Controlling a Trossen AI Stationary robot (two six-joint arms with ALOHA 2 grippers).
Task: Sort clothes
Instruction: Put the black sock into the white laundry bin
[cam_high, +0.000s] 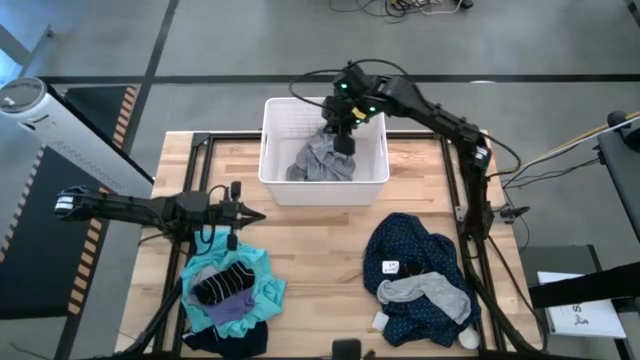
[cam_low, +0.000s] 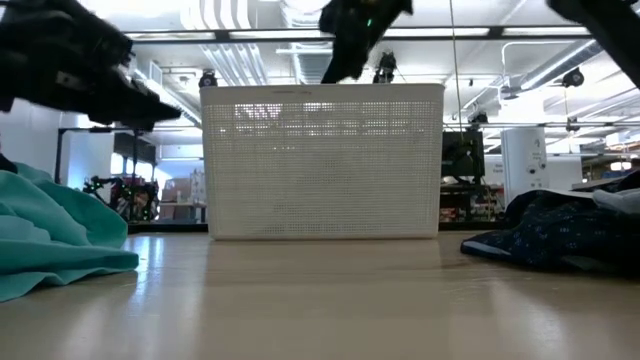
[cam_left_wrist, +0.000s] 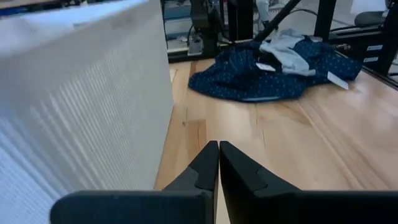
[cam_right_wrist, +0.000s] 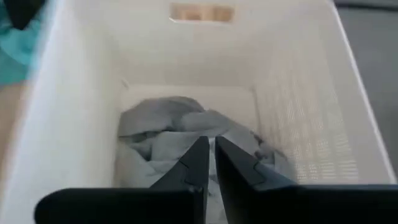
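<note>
- White mesh basket (cam_high: 275, 170) at table's 12 o'clock: crumpled grey pieces (cam_high: 322, 160) inside.
- My right gripper (cam_high: 345, 141) hangs over them, fingers pressed together, holding nothing.
- My left gripper (cam_high: 256, 214) is moving at 9 o'clock, fingers pressed together.
- 7 o'clock pile: teal shirt (cam_high: 262, 282), black striped socks (cam_high: 224, 283), purple piece (cam_high: 233, 315).
- 5 o'clock: navy white-dotted garment (cam_high: 420, 270), rumpled, grey piece (cam_high: 432, 291) on top; white tag (cam_high: 390, 267), writing unreadable.

arms: matte black, slender | black cables along links | green lights on right wrist
</note>
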